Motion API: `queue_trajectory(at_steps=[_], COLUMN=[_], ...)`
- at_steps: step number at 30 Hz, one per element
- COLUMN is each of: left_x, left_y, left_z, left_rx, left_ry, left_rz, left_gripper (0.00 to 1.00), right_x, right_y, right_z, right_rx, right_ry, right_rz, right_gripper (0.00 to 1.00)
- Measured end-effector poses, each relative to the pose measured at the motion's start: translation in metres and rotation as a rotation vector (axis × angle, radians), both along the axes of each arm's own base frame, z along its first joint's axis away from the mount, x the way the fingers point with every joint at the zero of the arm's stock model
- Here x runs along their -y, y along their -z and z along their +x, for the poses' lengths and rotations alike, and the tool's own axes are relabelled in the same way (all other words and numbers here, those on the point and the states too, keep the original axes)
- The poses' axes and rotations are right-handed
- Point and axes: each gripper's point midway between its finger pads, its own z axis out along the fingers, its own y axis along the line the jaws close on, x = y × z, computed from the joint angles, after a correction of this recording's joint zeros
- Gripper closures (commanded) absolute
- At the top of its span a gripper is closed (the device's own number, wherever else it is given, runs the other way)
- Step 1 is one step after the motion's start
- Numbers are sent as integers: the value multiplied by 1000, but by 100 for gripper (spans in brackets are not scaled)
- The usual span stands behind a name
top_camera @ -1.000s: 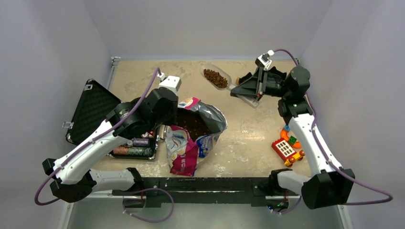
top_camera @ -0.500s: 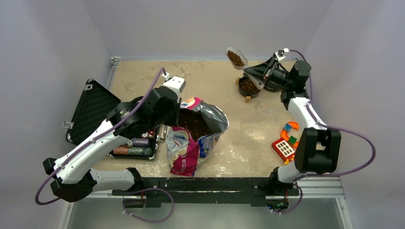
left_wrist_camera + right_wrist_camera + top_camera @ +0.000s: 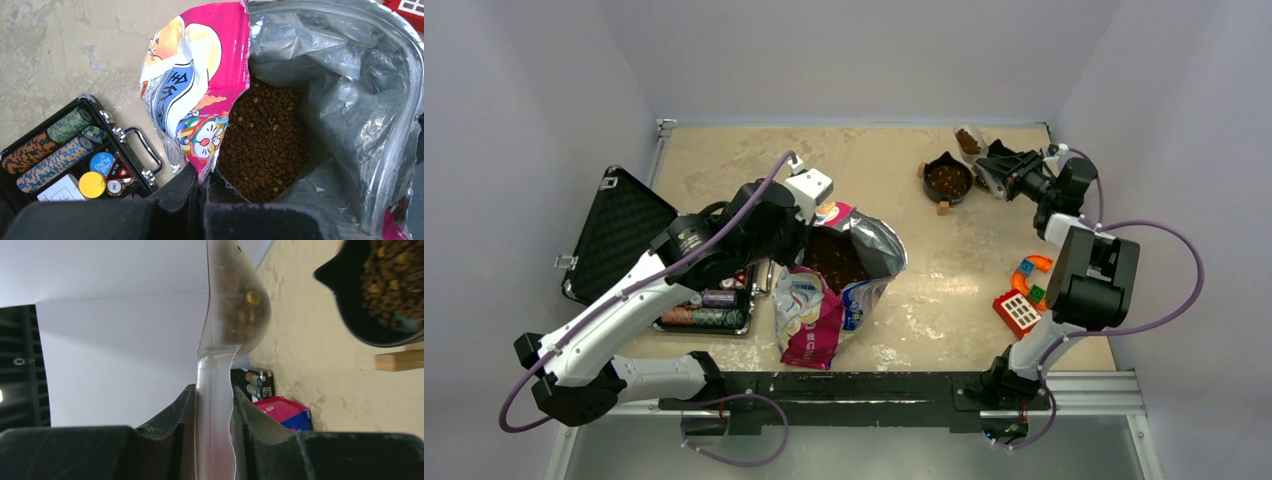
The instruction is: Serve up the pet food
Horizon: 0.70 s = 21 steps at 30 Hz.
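Already brown kibble pellets (image 3: 947, 181) lie in the small black bowl (image 3: 930, 187) at upper right, and a clear plastic scoop (image 3: 232, 300), holding a heap of pellets, is clamped by the right gripper (image 3: 214, 405); serving is judged almost done. In the left wrist and top external views the left gripper (image 3: 200, 187) is seen pinching the rim of the pink-blue foil bag (image 3: 195, 75).

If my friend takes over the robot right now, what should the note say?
Left gripper: shut on the bag rim, holding it open; kibble inside.
Right gripper: shut on the clear scoop handle; some pellets in it, next to the bowl.
Done: bowl has kibble.
To do, probably: tip in the rest, set scoop down, let go of bag.
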Motion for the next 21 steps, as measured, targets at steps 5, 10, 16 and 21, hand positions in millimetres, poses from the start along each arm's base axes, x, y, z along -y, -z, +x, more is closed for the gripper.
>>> queue_trajectory(at_steps=[5,10,16,21], left_x=[-4,-3,-2,-1], left_y=[1,1,2,2], left_z=[4,4,3,3], left_rx=[4,6,5,3], left_ry=[42,73,89,92], left_rz=[19,28,29,26], left_gripper=[100,100,100,100], right_x=[36,67,89,95], right_y=[21,41,64,72], right_z=[2,4,6,11], right_rx=[-34,-95,-201,-264], right_ry=[89,170,227,241], right_rz=[-23,-35,-64,-86], right_gripper=[100,100,100,100])
